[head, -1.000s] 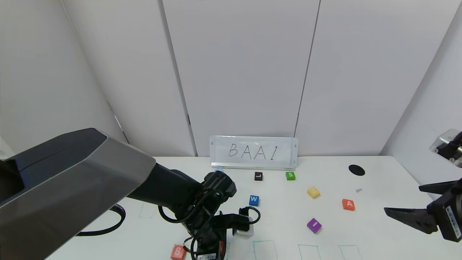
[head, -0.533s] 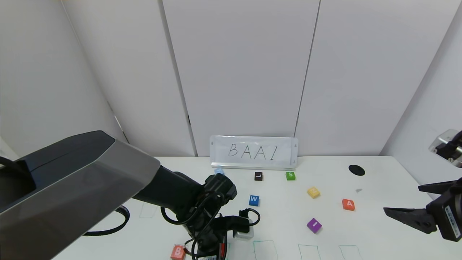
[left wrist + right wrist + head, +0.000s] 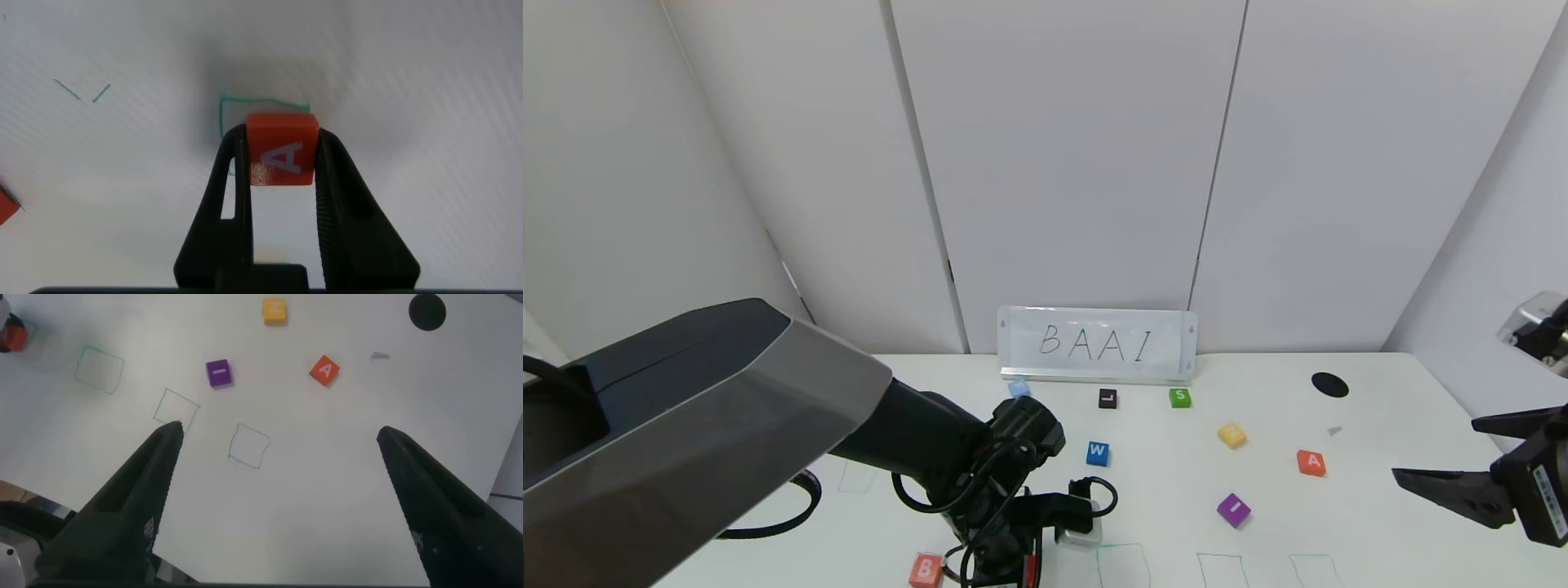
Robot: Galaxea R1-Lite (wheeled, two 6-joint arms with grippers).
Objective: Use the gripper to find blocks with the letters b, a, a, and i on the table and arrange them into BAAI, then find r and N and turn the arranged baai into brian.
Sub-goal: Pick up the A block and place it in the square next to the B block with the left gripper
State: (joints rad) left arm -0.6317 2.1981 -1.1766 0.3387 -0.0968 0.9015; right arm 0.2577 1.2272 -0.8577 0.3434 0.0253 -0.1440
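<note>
Left gripper [image 3: 282,175]: at the near edge of the table [image 3: 1380,490], fingers closed on an orange-red A block [image 3: 282,151]; in the left wrist view the block hangs over a green hand-drawn rectangle [image 3: 225,106].

Right gripper [image 3: 278,469]: at the table's right side, fingers spread wide, holding nothing.

B block [image 3: 925,569]: orange-red, on the near edge, just left of the left arm.

Second A block [image 3: 1311,462]: orange-red, on the right part of the table.

Purple I block [image 3: 1233,510]: nearer than the yellow block [image 3: 1232,434], left of the second A.

Other cubes: blue W block [image 3: 1098,452] mid-table; black L block [image 3: 1107,398] and green S block [image 3: 1179,398] before the sign [image 3: 1097,344] reading BAAI; a pale blue block [image 3: 1018,389] at the sign's left end.
</note>
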